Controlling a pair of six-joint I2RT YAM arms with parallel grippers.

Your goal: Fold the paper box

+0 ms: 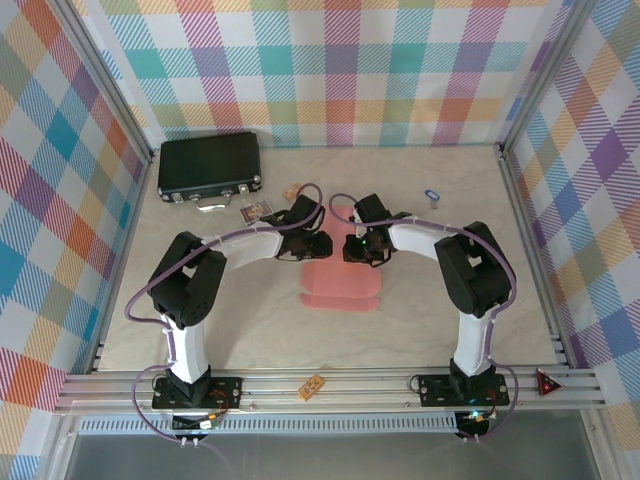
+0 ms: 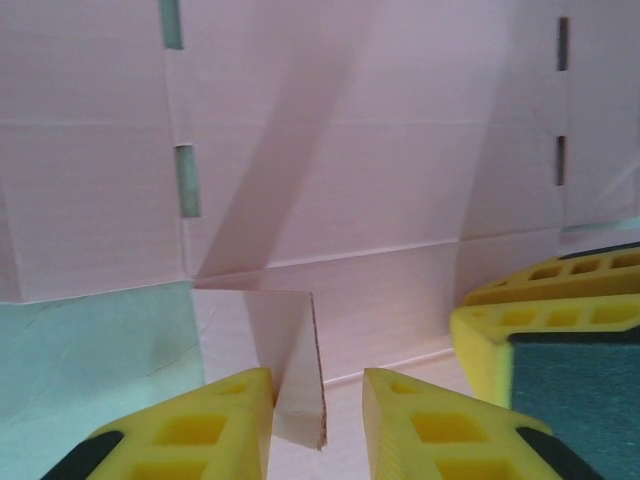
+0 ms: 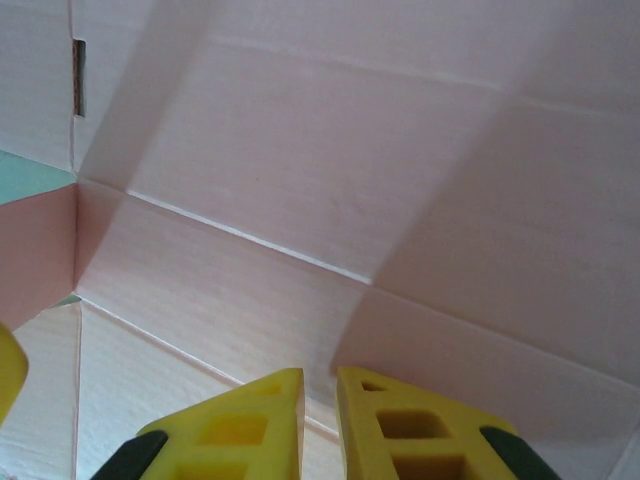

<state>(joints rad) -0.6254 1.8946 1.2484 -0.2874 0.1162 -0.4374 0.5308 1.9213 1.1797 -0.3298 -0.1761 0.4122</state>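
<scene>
Salmon-pink card, the paper box (image 1: 340,287), was spread at mid-table, just in front of both grippers. One upright flap (image 2: 295,360) was straddled by the left gripper (image 2: 318,385), set narrowly apart. The right gripper (image 3: 320,378) was parted by a mere slit, nothing seen between its fingers.

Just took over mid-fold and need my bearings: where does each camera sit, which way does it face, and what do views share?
Top external: above, behind the bases, looking down at the table; both arms, left gripper, right gripper.
Left wrist: looks along its yellow fingers at a raised flap.
Right wrist: looks along its fingers at creased panels.
Shared: all three show the paper box.
</scene>
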